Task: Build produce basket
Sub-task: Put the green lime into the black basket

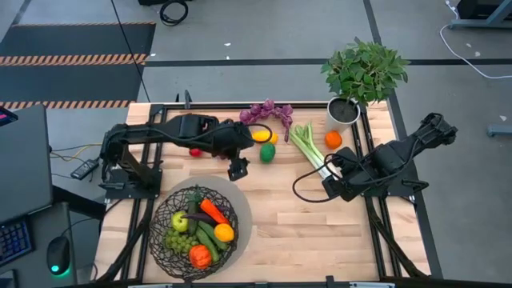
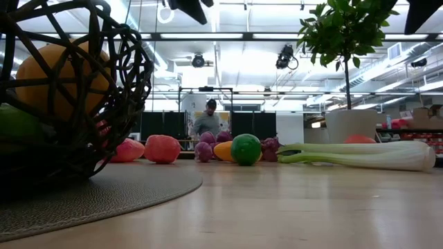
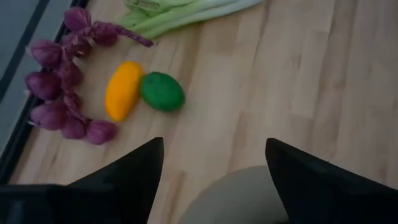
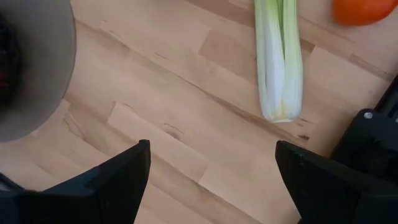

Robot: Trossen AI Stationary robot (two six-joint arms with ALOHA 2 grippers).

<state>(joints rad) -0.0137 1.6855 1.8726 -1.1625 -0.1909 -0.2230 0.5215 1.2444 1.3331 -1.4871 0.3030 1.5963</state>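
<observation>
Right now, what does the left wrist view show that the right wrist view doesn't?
Only the left wrist view shows the purple onions, the yellow lemon touching a round green fruit, and the open, empty left gripper. Only the right wrist view shows the orange and the open, empty right gripper. Both show the celery, the wooden table and the grey mat.
</observation>
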